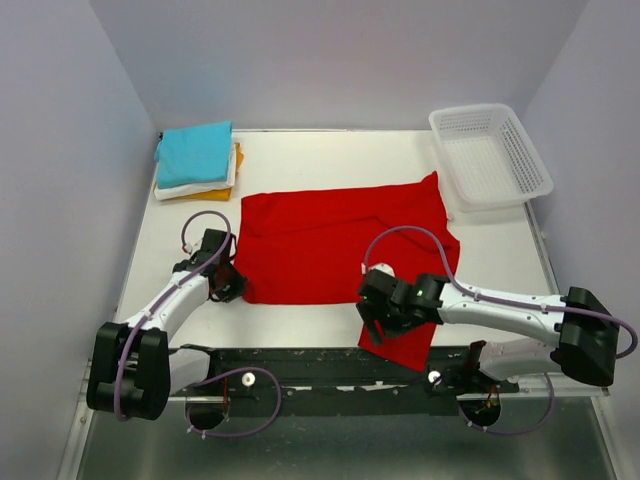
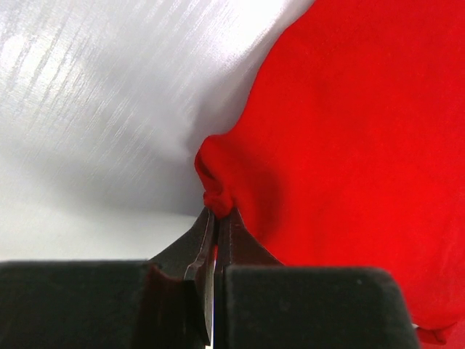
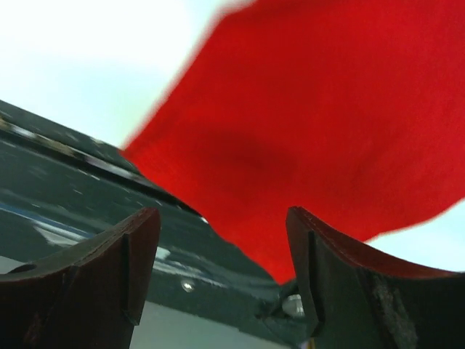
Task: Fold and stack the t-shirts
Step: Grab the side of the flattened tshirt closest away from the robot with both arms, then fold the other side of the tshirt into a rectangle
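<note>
The red shirt (image 1: 330, 250) lies spread mid-frame on the worktop (image 1: 330, 160), limp cloth that I'd expect to sag, so corners are the places to pinch. The left gripper (image 2: 216, 217) is clenched on its left edge; the right gripper (image 3: 221, 218) hangs released over the lower-right corner.

Pale walls (image 1: 330, 60) (white table (image 1: 330, 160))

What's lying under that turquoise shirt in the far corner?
A white shirt, then an orange-yellow one at the bottom. Only their edges peek out; the turquoise shirt covers the rest.
</note>
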Available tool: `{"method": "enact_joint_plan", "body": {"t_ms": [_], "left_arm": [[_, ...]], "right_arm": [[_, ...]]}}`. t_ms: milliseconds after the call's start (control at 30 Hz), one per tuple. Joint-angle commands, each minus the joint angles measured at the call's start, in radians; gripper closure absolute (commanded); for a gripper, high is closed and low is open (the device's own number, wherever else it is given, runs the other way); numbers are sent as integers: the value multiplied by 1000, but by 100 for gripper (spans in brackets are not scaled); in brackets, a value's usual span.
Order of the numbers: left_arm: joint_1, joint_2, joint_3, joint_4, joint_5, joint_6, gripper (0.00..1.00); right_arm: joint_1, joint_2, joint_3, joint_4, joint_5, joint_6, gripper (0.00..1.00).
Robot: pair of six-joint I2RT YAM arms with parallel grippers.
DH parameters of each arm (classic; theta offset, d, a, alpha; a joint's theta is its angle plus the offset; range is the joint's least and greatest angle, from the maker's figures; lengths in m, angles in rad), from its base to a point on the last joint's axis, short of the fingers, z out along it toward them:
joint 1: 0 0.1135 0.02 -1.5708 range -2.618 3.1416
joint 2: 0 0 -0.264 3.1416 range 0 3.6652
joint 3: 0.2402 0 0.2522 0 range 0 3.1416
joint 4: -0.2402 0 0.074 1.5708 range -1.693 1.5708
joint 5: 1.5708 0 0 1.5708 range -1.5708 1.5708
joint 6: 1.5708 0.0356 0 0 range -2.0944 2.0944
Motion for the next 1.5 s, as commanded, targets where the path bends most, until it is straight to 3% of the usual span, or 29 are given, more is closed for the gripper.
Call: {"method": "enact_joint_plan", "body": {"t_ms": [0, 167, 300, 433, 467, 500, 533, 567, 667, 833, 967, 1233, 1467], "left_arm": [[-3, 6, -4, 33, 42, 16, 100], [-3, -11, -12, 41, 39, 26, 100], [-3, -8, -6, 39, 44, 34, 100], [-3, -18, -4, 33, 38, 37, 100], [-3, -20, -3, 31, 38, 37, 100], [-3, -22, -3, 30, 40, 36, 100], [-4, -23, -1, 28, 42, 37, 100], [-4, -24, 2, 25, 43, 37, 100], [-4, -27, 16, 17, 43, 41, 100], [-3, -39, 47, 9, 82, 50, 100], [-3, -27, 82, 19, 79, 62, 100], [10, 88, 223, 6, 87, 92, 100], [64, 200, 350, -6, 88, 111, 100]], "right_arm": [[36, 0, -74, -173, -76, 175, 26], [67, 41, -129, -195, -107, 238, 33], [68, 77, -147, -156, -27, 328, 39], [67, 111, -208, -88, -117, 347, 43], [67, 117, -224, -70, -128, 349, 47], [68, 121, -231, -66, -124, 357, 59], [68, 122, -228, -73, -109, 366, 82], [67, 117, -218, -88, -76, 375, 93], [66, 85, -149, -164, 10, 382, 99], [44, 58, 19, -296, 282, 411, 99], [-89, 48, 120, -232, 422, 290, 99], [-397, 105, 298, 114, 470, -23, 99], [-580, 262, 436, 300, 410, -141, 99]]}}
